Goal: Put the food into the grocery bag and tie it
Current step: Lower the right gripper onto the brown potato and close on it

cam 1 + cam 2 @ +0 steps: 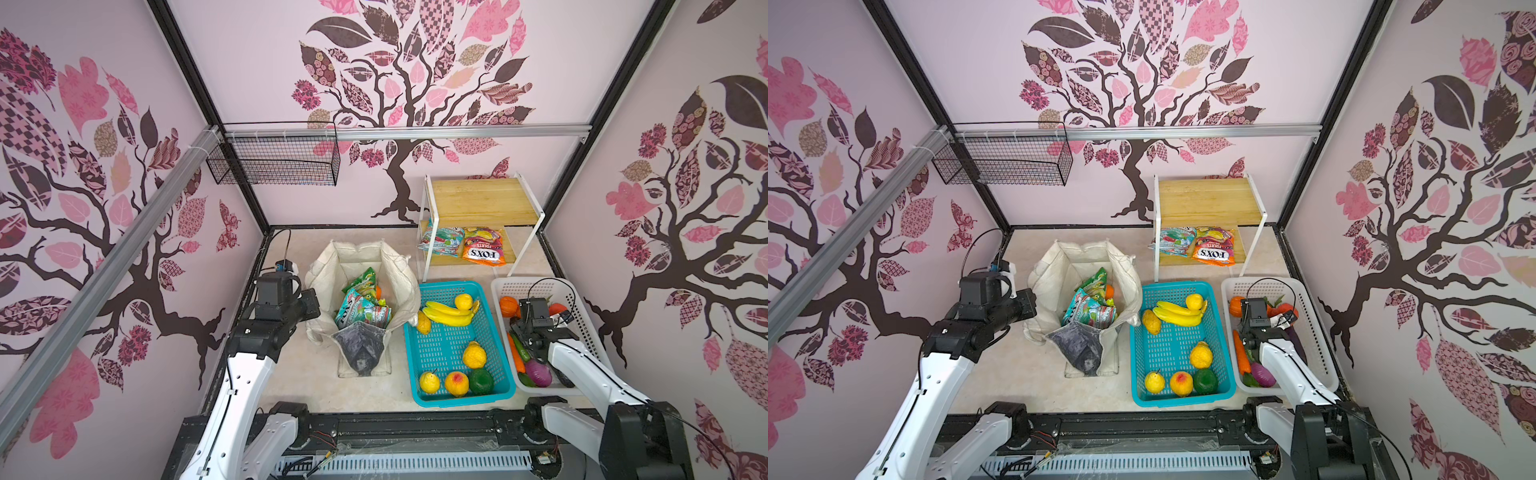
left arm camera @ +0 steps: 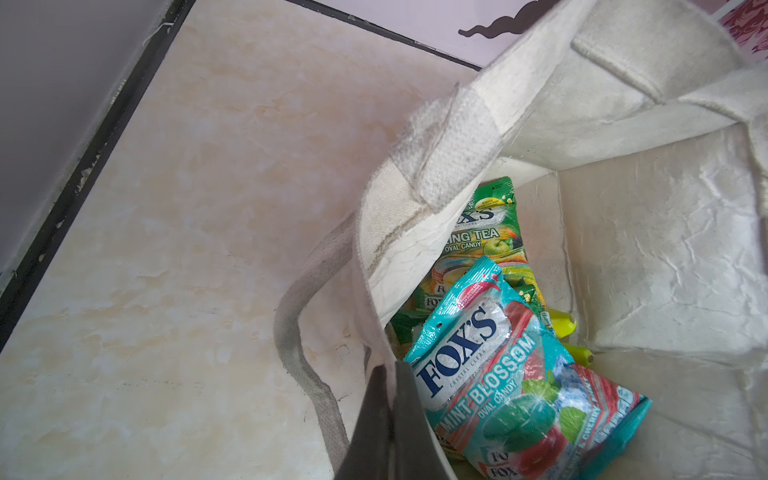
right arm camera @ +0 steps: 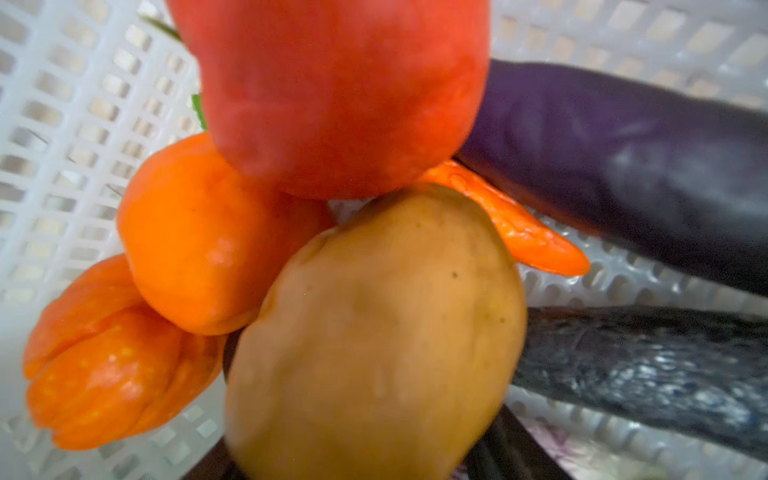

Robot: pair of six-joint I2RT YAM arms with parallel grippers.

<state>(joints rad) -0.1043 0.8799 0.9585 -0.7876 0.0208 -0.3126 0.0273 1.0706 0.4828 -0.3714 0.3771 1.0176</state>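
At the far left, the left gripper (image 2: pixel 388 374) is clamped together on the left rim of the large off-white canvas grocery bag (image 1: pixel 359 259). In the left wrist view the cloth edge runs between the two dark fingers (image 2: pixel 368 436), and a cream strap handle (image 2: pixel 289 328) loops down beside them onto the pale marbled desk (image 1: pixel 299 382). The bag stands open on the desk, left of centre, with a dark grey marbled panel (image 1: pixel 361 349) folded out toward the front. Inside lie a glossy green FOX'S packet (image 1: pixel 362 284) and a glossy teal FOX'S packet (image 1: pixel 359 312) overlapping its near end, with a small orange toy fruit (image 1: pixel 378 293) just beside them.

Just right of the bag, a rectangular teal plastic basket (image 1: pixel 440 353) holds the yellow banana bunch (image 1: pixel 449 314) at its far end, among other yellow, orange and green toy fruit. Behind it, a white-framed wooden shelf (image 1: pixel 482 199) carries an orange FOX'S packet (image 1: pixel 484 249) on its lower board.

Farthest right, the right gripper (image 1: pixel 524 329) reaches down into a white plastic basket (image 1: pixel 528 286) of toy vegetables. In the right wrist view, a brown round toy (image 3: pixel 374 332) sits close up, touching an orange round toy (image 3: pixel 195 237) and a red round toy (image 3: pixel 340 91). This gripper's fingers are apart, but I cannot tell whether it is closed on anything
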